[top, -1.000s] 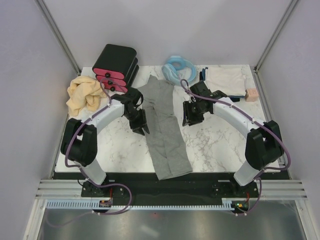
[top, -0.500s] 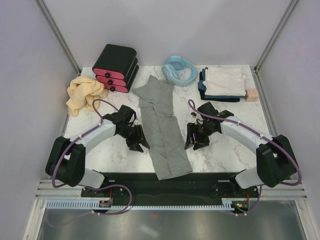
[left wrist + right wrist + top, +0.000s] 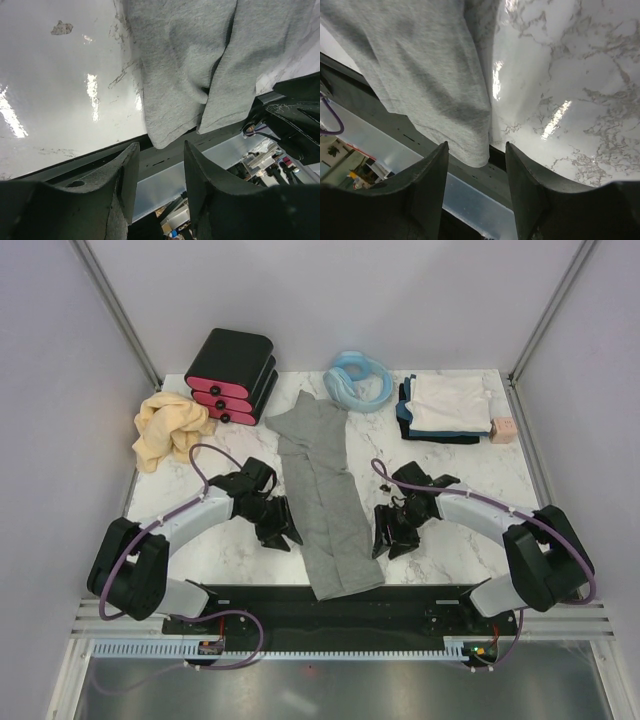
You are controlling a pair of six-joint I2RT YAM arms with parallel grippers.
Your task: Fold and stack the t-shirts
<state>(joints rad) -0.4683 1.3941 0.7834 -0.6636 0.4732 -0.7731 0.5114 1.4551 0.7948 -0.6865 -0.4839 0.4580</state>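
Observation:
A heather-grey t-shirt (image 3: 328,495) lies folded into a long strip down the middle of the marble table, its lower end hanging over the near edge. A tan-yellow t-shirt (image 3: 168,428) is crumpled at the left. A folded stack, a whitish t-shirt (image 3: 450,403) on dark ones, sits at the back right. My left gripper (image 3: 281,536) hovers open just left of the strip's lower part, and the grey cloth's corner (image 3: 170,135) shows beyond its empty jaws. My right gripper (image 3: 388,543) is open just right of the strip, with the hem (image 3: 470,150) ahead of it.
A black box with pink drawers (image 3: 232,375) stands at the back left. A light-blue coiled hose (image 3: 357,380) lies at the back centre. A small pink block (image 3: 502,430) sits by the stack. The black front rail (image 3: 300,600) runs under the shirt's hanging end.
Both arms have drawn back toward the near edge, dropping down alongside the lower part of the grey strip. Both sets of jaws have opened wider. The shirt lies as before.

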